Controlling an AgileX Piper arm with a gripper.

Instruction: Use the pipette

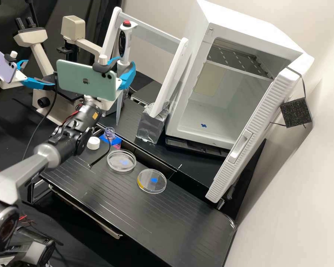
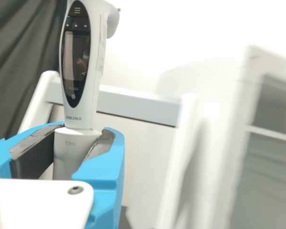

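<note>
Pipette [image 1: 124, 43]: upright, red button [image 1: 127, 23] on top, near the white frame [image 1: 152, 34]
Gripper [image 1: 123, 67]: blue fingers pinching the pipette below its display
Display [image 2: 76, 56]: dark oval panel, small print near its lower end
Body print: dark lettering under the panel, a fainter mark on the collar [image 2: 75, 142] between the fingers
Phone [image 1: 86, 89]: pale green, with a logo on its back

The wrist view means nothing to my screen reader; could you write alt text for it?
A pale pipette with a dark screen, held nearly upright between the blue fingers of the claw. Beyond: a white frame, a dark curtain and a white cabinet.
</note>
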